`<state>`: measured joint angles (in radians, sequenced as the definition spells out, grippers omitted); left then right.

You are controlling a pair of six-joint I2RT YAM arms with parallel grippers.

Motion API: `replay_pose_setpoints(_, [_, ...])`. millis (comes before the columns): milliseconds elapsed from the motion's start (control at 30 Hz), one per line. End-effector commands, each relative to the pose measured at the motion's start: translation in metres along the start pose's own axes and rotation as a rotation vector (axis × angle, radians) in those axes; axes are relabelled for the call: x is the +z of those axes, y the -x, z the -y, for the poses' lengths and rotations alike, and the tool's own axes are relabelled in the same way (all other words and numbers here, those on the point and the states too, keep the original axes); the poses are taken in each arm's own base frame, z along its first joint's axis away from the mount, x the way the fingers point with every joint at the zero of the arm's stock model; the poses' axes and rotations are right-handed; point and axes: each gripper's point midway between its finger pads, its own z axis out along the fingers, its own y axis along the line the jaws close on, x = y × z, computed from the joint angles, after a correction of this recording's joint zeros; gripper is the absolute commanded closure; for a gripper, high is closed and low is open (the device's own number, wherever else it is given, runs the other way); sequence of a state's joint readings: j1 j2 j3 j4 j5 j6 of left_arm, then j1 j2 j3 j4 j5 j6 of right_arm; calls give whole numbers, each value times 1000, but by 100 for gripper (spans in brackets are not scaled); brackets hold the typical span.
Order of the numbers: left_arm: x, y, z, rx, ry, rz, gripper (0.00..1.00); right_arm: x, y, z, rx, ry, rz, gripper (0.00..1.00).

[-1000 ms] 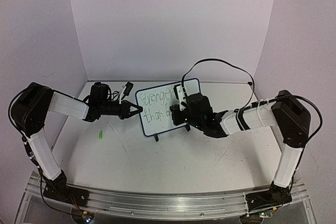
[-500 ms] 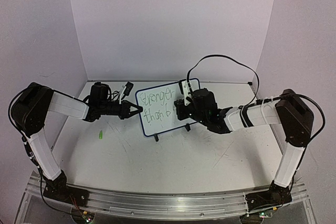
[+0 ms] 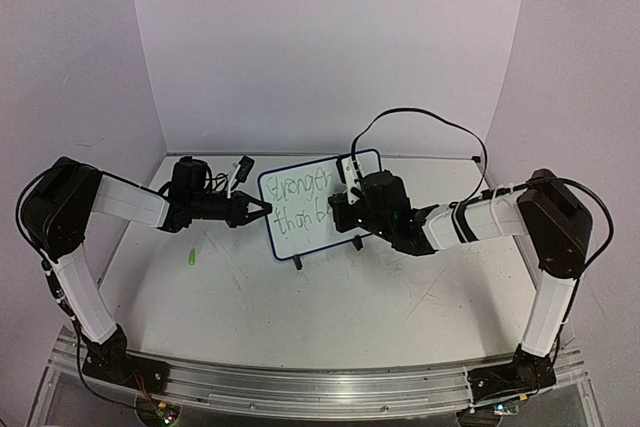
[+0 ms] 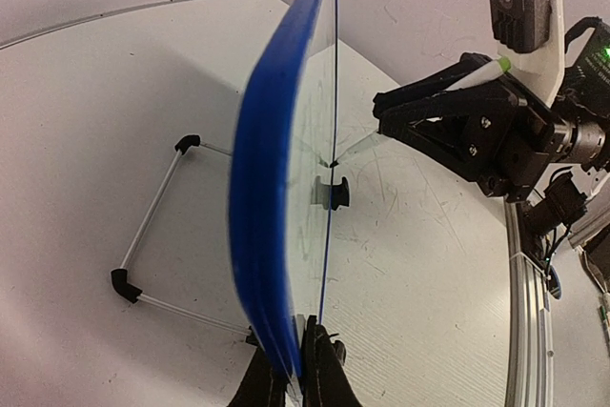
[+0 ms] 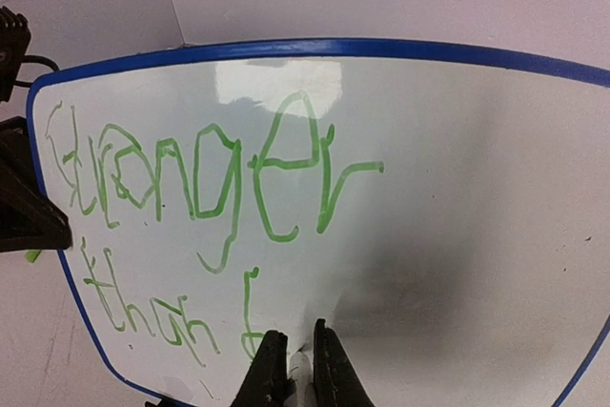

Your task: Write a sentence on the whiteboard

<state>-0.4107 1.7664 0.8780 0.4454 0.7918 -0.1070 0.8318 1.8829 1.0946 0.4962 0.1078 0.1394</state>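
The whiteboard stands upright at mid-table on black clip feet. My left gripper is shut on its left edge, and the left wrist view shows the blue-framed board edge-on between those jaws. The sentence is in green: "Stronger" above, "than b" below. My right gripper is shut on a white pen, tip against the board just right of the "b". The left wrist view shows that gripper and the pen's green end.
A small green cap lies on the table left of the board. A wire stand props the board from behind, with a black foot in front. A black cable arcs over the right arm. Walls enclose the back and sides.
My right gripper with the pen has shifted a little up and to the right along the board's lower line, then slightly back left. The left arm and the board have stayed still.
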Motion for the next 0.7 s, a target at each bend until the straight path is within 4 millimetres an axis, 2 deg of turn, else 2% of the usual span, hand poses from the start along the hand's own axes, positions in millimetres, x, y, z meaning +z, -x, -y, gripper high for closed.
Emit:
replay_pose_setpoints(0, [-3,-7,-31,59,150,-32,100,6,17,-5,6,-2,44,100])
replay_pose_setpoints(467, [-3,-6,-31,60,151,-32,100,1,13,16,8,-108,43,100])
replay_pose_setpoints(667, [-3,-7,-31,59,152,-34,100,-3,17,23,2,-145,56,100])
